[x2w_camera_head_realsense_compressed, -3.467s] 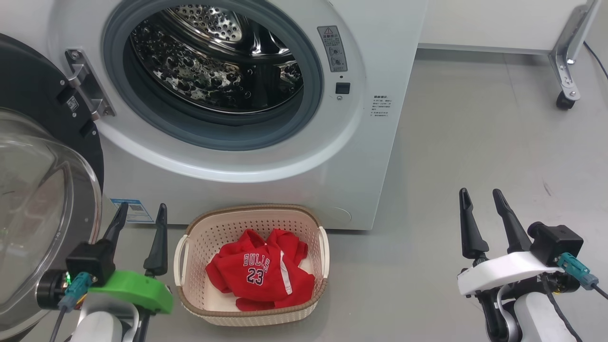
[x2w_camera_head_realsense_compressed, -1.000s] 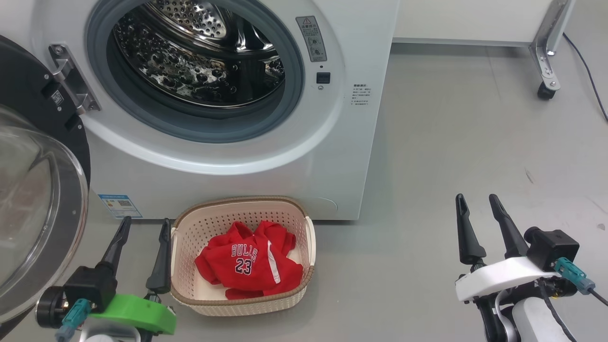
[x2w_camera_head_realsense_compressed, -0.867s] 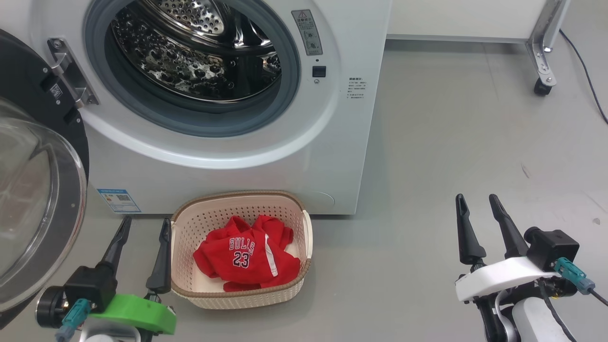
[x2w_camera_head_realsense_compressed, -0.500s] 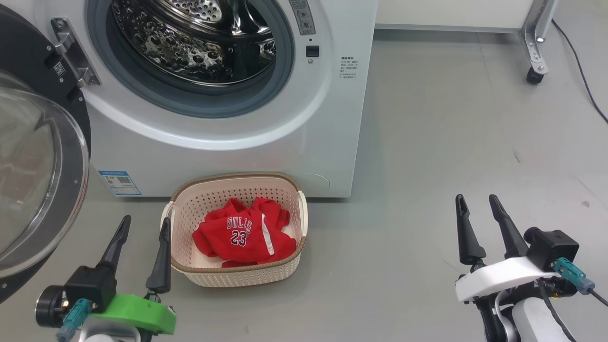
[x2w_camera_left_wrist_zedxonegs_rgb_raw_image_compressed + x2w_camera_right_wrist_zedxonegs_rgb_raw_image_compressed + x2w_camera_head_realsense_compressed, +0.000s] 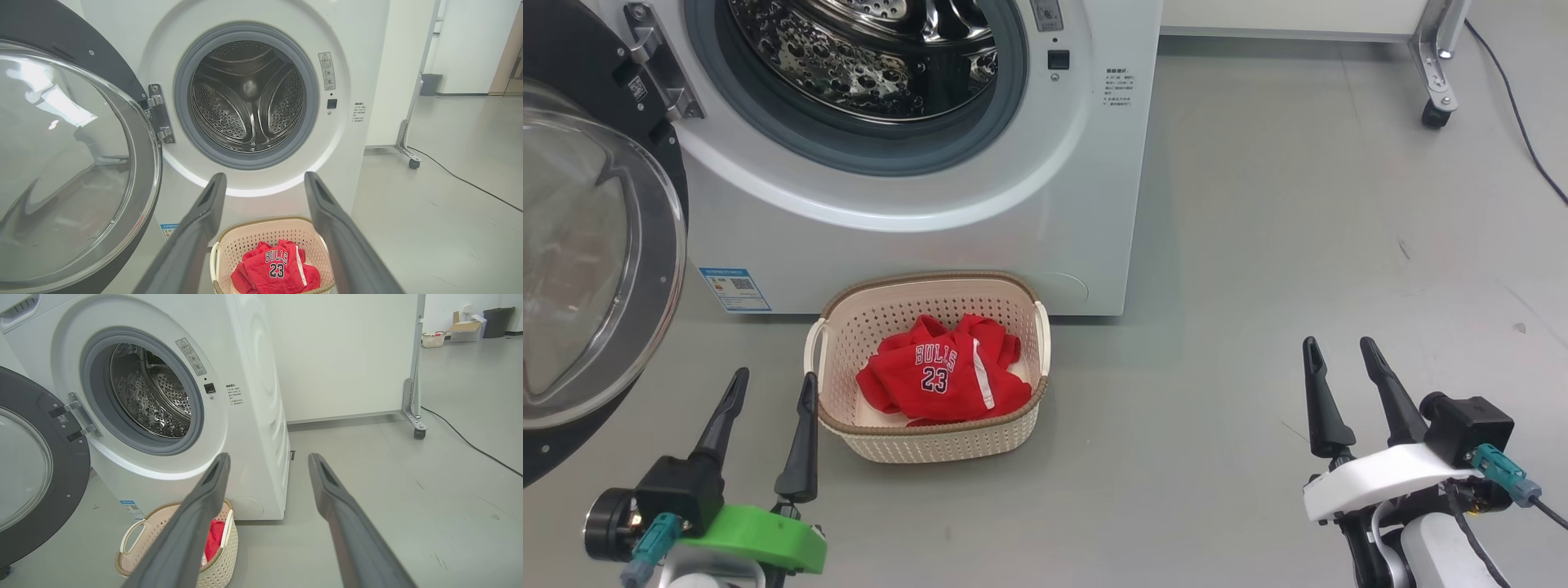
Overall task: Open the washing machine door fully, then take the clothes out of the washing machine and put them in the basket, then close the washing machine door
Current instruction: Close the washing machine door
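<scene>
At 9 o'clock the washing machine door (image 5: 596, 245) stands wide, the clothes (image 5: 943, 380) lie in the basket (image 5: 931, 445), and your left end effector (image 5: 775, 374) and right end effector (image 5: 1337, 341) hang released: press the rim steadily until it latches.

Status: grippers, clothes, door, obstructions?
Left gripper open, empty; right gripper open, empty. Clothes in basket; none seen in drum. Washing machine door wide open, not yet closed. Basket sits under opening, possibly in door's swing.

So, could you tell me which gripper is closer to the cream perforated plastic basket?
The left gripper, on the green mount; the right gripper stands far off.
</scene>
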Controlling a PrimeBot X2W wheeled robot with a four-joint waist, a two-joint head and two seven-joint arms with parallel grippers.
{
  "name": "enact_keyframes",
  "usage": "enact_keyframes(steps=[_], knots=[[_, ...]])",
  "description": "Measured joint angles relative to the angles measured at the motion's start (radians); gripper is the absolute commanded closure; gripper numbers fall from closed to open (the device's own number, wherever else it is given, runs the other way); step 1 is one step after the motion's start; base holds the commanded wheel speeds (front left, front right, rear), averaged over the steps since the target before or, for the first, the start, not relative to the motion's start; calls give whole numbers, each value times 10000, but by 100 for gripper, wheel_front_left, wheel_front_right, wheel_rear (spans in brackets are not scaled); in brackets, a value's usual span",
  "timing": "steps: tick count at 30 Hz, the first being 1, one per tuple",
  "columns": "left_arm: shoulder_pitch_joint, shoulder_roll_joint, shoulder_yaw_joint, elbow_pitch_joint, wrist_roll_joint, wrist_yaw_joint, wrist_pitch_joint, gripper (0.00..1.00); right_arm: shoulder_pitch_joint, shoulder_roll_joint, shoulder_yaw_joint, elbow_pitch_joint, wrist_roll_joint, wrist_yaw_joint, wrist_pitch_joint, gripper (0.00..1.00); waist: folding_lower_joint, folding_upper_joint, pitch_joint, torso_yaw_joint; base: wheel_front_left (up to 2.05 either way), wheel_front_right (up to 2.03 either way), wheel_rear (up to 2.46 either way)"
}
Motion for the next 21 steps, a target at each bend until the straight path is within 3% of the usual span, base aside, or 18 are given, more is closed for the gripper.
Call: enact_keyframes(steps=[21], knots=[[7, -69, -15, 2, 2, 0, 0, 0, -2, -23, 71, 71, 0, 0, 0, 0, 0, 0, 54, 29, -11, 11, 0]])
